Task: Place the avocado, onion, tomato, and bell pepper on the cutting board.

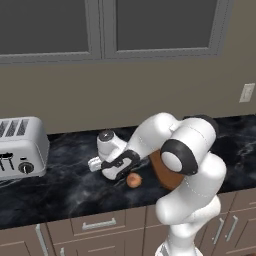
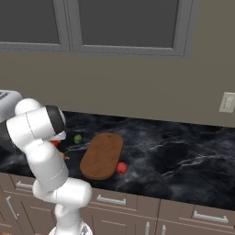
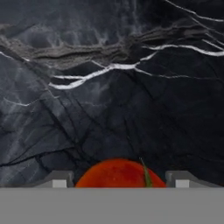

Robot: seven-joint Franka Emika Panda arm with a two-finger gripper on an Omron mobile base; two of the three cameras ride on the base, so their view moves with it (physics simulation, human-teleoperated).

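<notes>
Hand view showed an orange-red tomato (image 3: 117, 173) with a thin green stem sitting low in the frame between the two fingertips (image 3: 57, 179) of the gripper (image 3: 117, 179), one tip on each side of it, over the dark marbled surface (image 3: 109, 87). The tips stood near the fruit's flanks, but whether they were already pressing on it could not be told; the jaws were neither fully wide nor clearly clamped.

In the left base view the arm bent down to the left of the cutting board (image 1: 162, 172), and the peach-tan onion (image 1: 133, 180) lay on the surface just beside the hand. In the right base view the brown oval board (image 2: 102, 155) was bare, with the small green avocado (image 2: 77, 137) near its upper left end and a red item, probably the bell pepper (image 2: 121, 168), touching or just beside its lower right edge. A toaster (image 1: 20, 147) stood well apart at the far left.

So no produce was on the board yet, and the step in hand looked like the grasp of the tomato. The next move would call for a firm close on the round fruit, then a straight lift and a carry rightward over the board, since a loose pinch could let it roll away.
</notes>
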